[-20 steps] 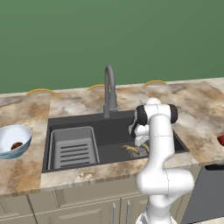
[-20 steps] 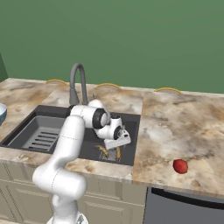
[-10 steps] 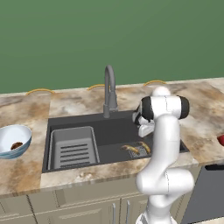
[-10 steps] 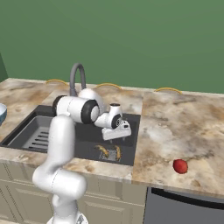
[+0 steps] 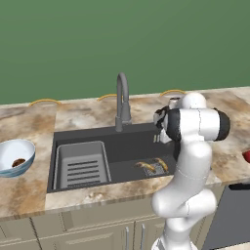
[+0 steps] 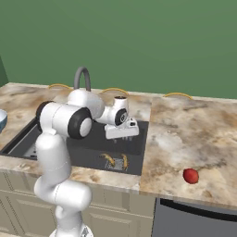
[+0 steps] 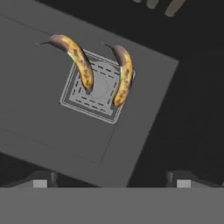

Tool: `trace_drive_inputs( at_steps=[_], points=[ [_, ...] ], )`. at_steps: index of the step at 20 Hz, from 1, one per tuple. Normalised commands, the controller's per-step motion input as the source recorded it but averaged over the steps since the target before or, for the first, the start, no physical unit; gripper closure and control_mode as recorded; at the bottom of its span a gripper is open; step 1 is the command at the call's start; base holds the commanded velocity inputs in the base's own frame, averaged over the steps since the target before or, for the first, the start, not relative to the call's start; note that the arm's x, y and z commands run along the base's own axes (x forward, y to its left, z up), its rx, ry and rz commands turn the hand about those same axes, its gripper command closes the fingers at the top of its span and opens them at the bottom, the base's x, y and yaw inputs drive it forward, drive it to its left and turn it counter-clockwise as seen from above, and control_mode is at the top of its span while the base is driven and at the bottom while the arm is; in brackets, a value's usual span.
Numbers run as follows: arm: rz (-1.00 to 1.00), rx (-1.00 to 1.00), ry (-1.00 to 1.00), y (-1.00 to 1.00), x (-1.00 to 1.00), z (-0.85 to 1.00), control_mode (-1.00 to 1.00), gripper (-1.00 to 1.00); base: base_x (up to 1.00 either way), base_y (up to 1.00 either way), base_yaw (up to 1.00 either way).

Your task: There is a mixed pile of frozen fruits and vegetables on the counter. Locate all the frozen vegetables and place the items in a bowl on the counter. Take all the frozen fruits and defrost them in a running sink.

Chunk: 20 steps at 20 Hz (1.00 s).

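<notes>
Two bananas [image 7: 100, 72] lie side by side over the square drain [image 7: 97, 87] in the sink [image 5: 127, 151], upper-left of centre in the hand view; in the left base view they sit lower centre, near the basin's front wall. The end effector [image 6: 121, 131] hangs above the basin, centre of the right base view; its tips at the bottom corners of the hand view stand wide apart w/ nothing between them, so it's open and empty. Judged step: fruit drop is done, arm is clearing the sink. To do it well the robot should lift straight up past the rim before swinging, keep clear of the faucet [image 5: 122, 100], and water probably needs turning on since no stream shows. Red piece [image 6: 190, 176] sits alone on the counter [image 6: 194, 134], lower right of the right base view, well apart from the sink; it likely goes next to the bowl [image 5: 15, 157] at the left edge of the left base view, which holds a brown lump [image 5: 18, 161]. Vs. 1.0 s ago: the end effector was low inside the basin just above the bananas; it has since risen and rotated outward. Bananas, red piece and bowl haven't moved.
</notes>
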Motion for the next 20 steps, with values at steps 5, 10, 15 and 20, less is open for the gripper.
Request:
trace_drive_inputs(
  at_steps=[5, 10, 15, 20],
  points=[
    [-0.03, -0.08, 0.05, -0.08, -0.31, 0.87, -1.0, -1.0, 0.0, 0.0, 0.0],
    [-0.02, -0.02, 0.01, -0.22, -0.12, 0.05, -1.0, -1.0, 0.0, 0.0, 0.0],
    [-0.18, 0.0, 0.04, -0.75, -0.08, 0.09, -1.0, -1.0, 0.0, 0.0, 0.0],
    [-0.21, -0.04, 0.06, -0.65, -0.08, 0.34, -1.0, -1.0, 0.0, 0.0, 0.0]
  ],
)
